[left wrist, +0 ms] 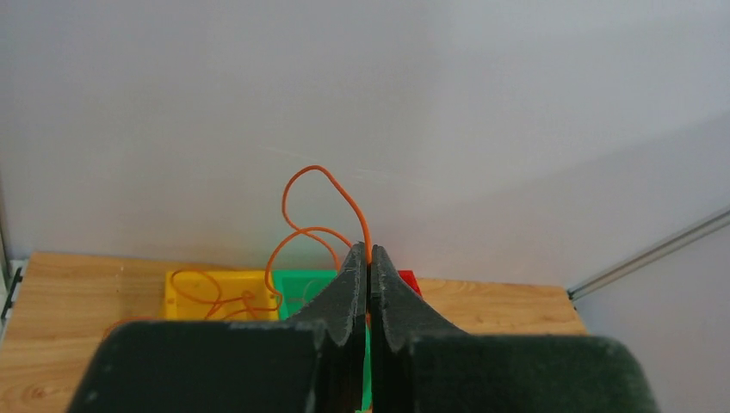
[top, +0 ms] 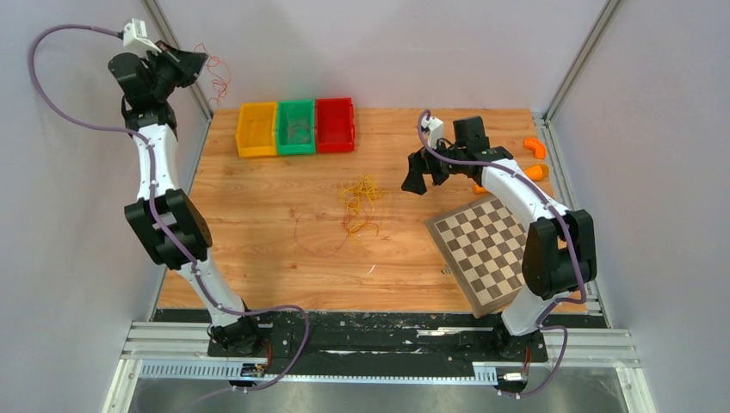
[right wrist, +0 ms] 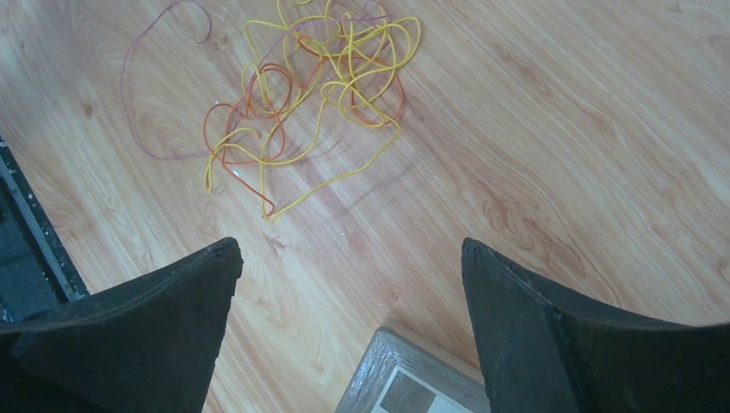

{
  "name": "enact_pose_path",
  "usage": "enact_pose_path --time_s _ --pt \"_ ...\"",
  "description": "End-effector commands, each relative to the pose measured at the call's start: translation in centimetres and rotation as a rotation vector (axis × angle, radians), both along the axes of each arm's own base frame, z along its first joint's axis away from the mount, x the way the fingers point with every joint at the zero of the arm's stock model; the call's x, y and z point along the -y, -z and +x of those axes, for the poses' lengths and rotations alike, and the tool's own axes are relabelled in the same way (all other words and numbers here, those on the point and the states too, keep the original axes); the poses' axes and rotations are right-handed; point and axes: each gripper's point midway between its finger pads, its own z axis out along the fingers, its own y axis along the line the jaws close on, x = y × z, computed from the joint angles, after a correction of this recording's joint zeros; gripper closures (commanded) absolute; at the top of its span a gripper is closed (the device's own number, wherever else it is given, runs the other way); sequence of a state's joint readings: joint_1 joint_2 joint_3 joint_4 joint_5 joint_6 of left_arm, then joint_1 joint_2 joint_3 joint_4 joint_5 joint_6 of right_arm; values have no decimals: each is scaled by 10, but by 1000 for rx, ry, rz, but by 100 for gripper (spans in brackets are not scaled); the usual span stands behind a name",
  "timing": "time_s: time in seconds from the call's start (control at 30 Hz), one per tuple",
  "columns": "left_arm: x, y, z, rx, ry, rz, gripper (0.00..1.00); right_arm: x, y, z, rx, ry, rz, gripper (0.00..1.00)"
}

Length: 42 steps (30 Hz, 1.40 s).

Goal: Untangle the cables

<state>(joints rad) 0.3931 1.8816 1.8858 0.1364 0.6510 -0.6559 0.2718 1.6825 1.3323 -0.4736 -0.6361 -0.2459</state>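
A tangle of thin yellow, orange and red cables (top: 361,205) lies mid-table; it also shows in the right wrist view (right wrist: 318,86). My left gripper (top: 200,65) is raised high at the far left, shut on one orange cable (top: 217,77) that dangles in curls. In the left wrist view the gripper (left wrist: 370,251) pinches this orange cable (left wrist: 323,185) between its fingertips. My right gripper (top: 416,179) hovers open and empty just right of the tangle, above the table. In the right wrist view it (right wrist: 351,249) is wide open.
Yellow (top: 256,130), green (top: 295,126) and red (top: 335,125) bins stand in a row at the back. A checkerboard (top: 484,249) lies at the right under the right arm. Orange pieces (top: 535,148) sit at the far right edge.
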Motion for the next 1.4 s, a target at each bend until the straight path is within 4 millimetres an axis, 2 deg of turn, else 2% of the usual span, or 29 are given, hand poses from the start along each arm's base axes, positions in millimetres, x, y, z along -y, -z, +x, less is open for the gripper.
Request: enact_pose_path --time_s 0.0,0.23,0.33,0.47,0.57,0.8,0.9,0.97,1.1,1.37 --pt "-18 23 29 -19 -42 -62 100 -2 -16 16 85 3 -5 3" --pt "-17 39 49 -29 -37 -84 100 2 -7 18 79 19 -31 2" --pt "-13 58 61 -55 -25 -99 100 2 -5 20 72 23 -33 2" --pt "-5 69 70 -64 -7 -107 100 5 -3 25 83 35 -54 2" --pt "6 62 72 -48 21 -97 100 6 -3 27 89 39 -63 2" --pt "9 26 72 31 18 -101 100 7 0 29 91 45 -74 2" --pt "15 25 72 22 37 -124 100 7 0 31 91 45 -75 2" --pt "16 31 73 7 38 -135 100 7 0 33 92 46 -75 1" --pt "15 56 80 -46 34 -174 100 7 1 35 92 47 -78 1" --pt "0 136 93 -181 -15 -137 100 9 -1 36 97 53 -90 1"
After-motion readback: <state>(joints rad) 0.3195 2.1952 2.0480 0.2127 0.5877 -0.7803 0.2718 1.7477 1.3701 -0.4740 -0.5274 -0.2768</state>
